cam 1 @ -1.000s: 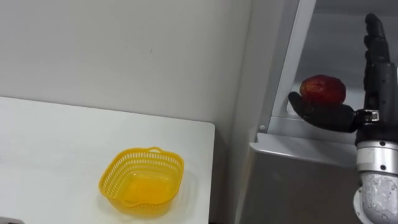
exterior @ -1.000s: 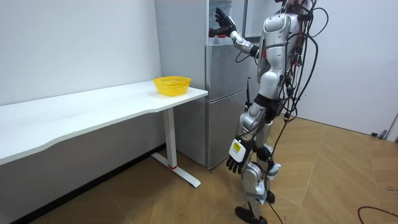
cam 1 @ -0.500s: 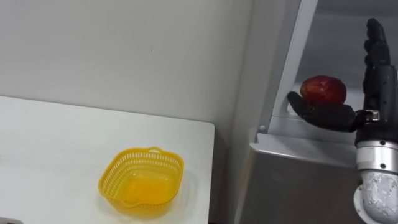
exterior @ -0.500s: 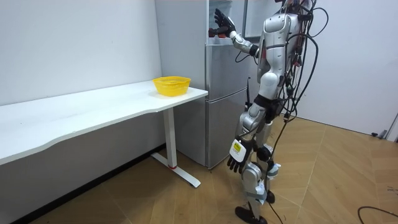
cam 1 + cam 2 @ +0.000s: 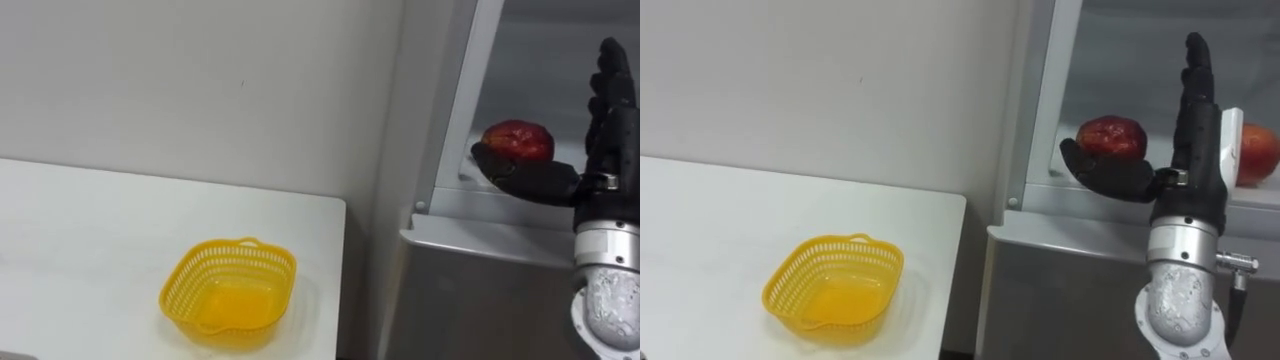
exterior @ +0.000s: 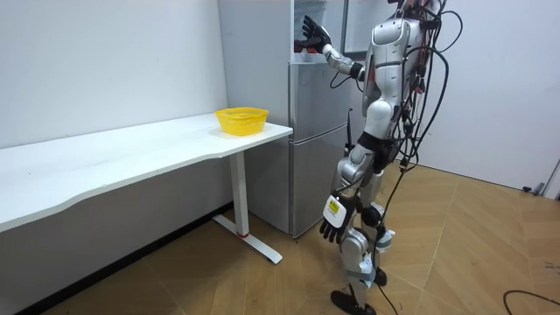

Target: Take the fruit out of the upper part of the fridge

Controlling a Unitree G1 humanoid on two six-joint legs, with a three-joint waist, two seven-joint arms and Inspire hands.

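A red apple (image 5: 517, 140) lies on the shelf of the open upper fridge compartment (image 5: 500, 205). My right hand (image 5: 612, 130) is raised inside the compartment just right of it, open, fingers straight up. Its thumb (image 5: 530, 178) stretches left across the apple's lower front; whether it touches I cannot tell. The right eye view has the same apple (image 5: 1112, 135), the hand (image 5: 1196, 120) and a second red fruit (image 5: 1258, 150) further right on the shelf. In the room view I stand facing the fridge (image 6: 315, 131), right hand (image 6: 311, 35) up high, left hand (image 6: 331, 229) hanging open by my thigh.
A yellow plastic basket (image 5: 229, 290) stands empty near the right end of the white table (image 5: 80, 230), left of the fridge. The fridge's grey lower door (image 5: 470, 290) is shut below the shelf. A white wall runs behind the table.
My right hand has shifted slightly right and deeper into the compartment, and the thumb now lies closer under the apple. The apple and the basket have not moved.
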